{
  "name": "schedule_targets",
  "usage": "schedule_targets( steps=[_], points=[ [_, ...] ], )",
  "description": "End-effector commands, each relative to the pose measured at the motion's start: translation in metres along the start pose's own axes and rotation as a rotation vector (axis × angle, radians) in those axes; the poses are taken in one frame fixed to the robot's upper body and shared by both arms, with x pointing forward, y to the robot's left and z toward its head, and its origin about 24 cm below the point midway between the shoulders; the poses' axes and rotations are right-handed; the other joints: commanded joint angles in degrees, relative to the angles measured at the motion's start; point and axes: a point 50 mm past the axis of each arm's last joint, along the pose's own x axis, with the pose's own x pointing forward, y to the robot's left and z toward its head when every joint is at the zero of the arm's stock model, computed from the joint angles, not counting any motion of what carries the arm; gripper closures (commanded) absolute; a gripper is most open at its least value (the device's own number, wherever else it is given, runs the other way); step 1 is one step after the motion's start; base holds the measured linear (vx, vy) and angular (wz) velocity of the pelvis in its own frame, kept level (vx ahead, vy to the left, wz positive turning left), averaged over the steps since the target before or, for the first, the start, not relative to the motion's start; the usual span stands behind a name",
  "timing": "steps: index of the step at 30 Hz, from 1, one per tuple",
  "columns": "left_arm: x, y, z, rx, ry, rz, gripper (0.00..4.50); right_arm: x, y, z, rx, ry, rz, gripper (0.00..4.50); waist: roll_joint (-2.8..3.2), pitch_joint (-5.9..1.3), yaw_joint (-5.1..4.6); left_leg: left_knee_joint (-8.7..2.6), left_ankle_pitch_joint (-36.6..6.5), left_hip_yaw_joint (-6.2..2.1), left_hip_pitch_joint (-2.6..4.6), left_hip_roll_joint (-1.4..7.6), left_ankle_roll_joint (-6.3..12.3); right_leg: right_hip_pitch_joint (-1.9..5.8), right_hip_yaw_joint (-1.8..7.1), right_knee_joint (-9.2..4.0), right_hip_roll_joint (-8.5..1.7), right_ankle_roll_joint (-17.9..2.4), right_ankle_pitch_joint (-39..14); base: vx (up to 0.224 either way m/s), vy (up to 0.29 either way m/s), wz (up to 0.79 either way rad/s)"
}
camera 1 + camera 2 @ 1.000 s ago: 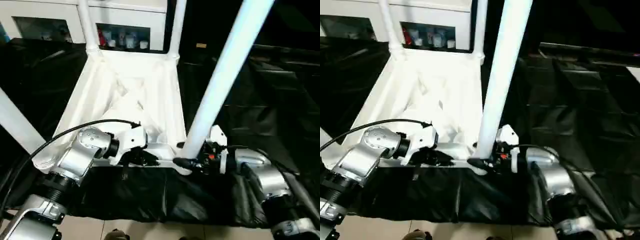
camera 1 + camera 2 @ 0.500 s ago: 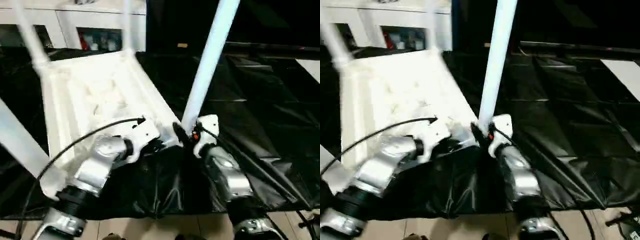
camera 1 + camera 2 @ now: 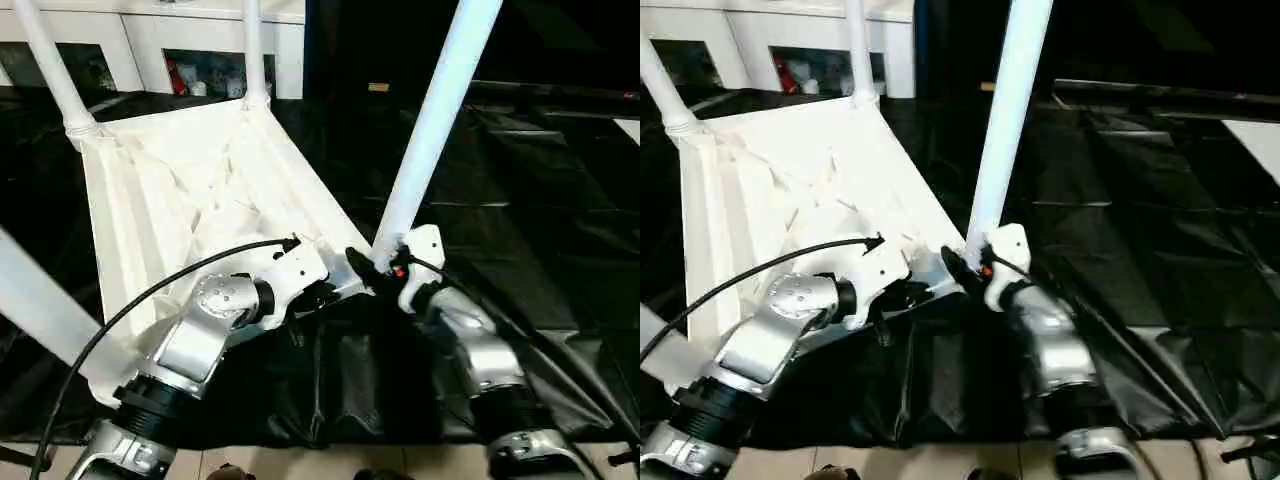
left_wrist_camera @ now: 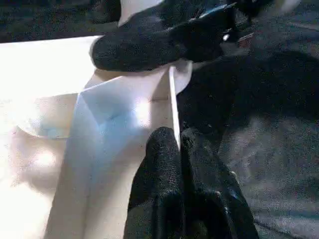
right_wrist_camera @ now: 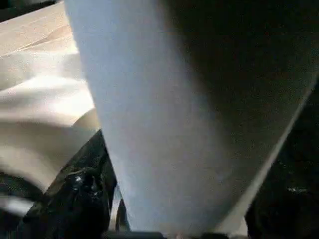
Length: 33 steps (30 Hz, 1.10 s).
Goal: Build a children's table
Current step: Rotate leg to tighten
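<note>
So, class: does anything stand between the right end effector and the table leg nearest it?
Nothing visible does. The right end effector sits right at the base of the near leg, where it enters the tabletop's corner socket, and in the right wrist view the leg looms directly ahead.

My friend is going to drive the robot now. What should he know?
Left gripper: shut on the tabletop rim, near edge.
Right gripper: at the foot of the near-right leg, around it; grip unclear.
Tabletop lies underside up on the black sheet.
Done: four legs stand in the corner sockets.
Left: check the near-right leg is seated, let go, turn the table upright.
</note>
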Motion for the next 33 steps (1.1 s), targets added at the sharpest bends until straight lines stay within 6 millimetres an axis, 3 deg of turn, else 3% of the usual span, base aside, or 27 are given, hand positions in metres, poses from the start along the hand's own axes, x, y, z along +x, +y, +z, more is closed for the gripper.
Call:
schedule_targets(
  steps=[1,4,9,14,16,24,33],
  points=[
    [0.011,-0.016,-0.007,0.002,0.002,-0.192,4.5,0.007,0.029,-0.002,0.005,0.025,0.279,1.21,0.11,-2.9,0.28,-2.86,-7.8,-0.24,-0.22,0.97,5.78,2.58,2.13,-3.02,-2.08,-13.8,-1.0,0.0,0.0,0.0],
    [0.005,-0.013,-0.009,0.029,0.021,-0.243,4.5,0.0,0.031,0.001,-0.013,0.043,0.397,1.21,0.2,-2.81,0.86,-2.93,-9.0,-0.23,0.07,1.22,5.95,2.52,2.12,-3.16,-2.25,-14.1,-3.6,0.0,0.0,0.0],
    [-0.005,-0.005,-0.013,0.073,0.07,-0.302,4.5,-0.009,0.034,0.002,-0.067,0.097,0.563,1.21,0.29,-2.51,1.24,-3.34,-12.9,-0.23,0.59,1.5,3.77,2.0,2.25,-3.77,-2.41,-13.2,-10.2,0.0,0.0,0.0],
    [-0.009,0.002,-0.014,0.094,0.084,-0.327,4.5,-0.015,0.036,0.002,-0.097,0.138,0.667,1.21,0.17,-2.56,1.54,-3.33,-12.2,-0.26,0.41,1.56,3.47,2.2,2.26,-3.55,-2.58,-13.4,-9.8,0.0,0.0,0.0],
    [-0.01,0.004,-0.014,0.1,0.086,-0.335,4.5,-0.015,0.037,0.003,-0.096,0.142,0.692,1.49,0.05,-2.59,1.74,-3.27,-11.3,-0.25,0.33,1.57,3.52,2.27,2.24,-3.41,-2.6,-13.3,-9.1,0.0,0.0,0.0],
    [-0.009,0.005,-0.016,0.098,0.081,-0.362,4.5,-0.015,0.045,0.002,-0.053,0.143,0.753,1.89,-0.05,-2.62,2.31,-3.2,-10.7,-0.18,0.26,1.62,3.72,2.3,2.21,-3.36,-2.71,-13.3,-9.3,0.0,0.0,0.0],
    [-0.009,0.008,-0.018,0.086,0.073,-0.339,4.5,-0.015,0.045,-0.002,-0.015,0.141,0.713,2.14,0.03,-2.78,2.45,-3.23,-10.5,-0.25,0.26,1.6,3.3,2.38,2.17,-3.3,-2.74,-13.2,-9.1,0.0,0.0,0.0]
  ],
)
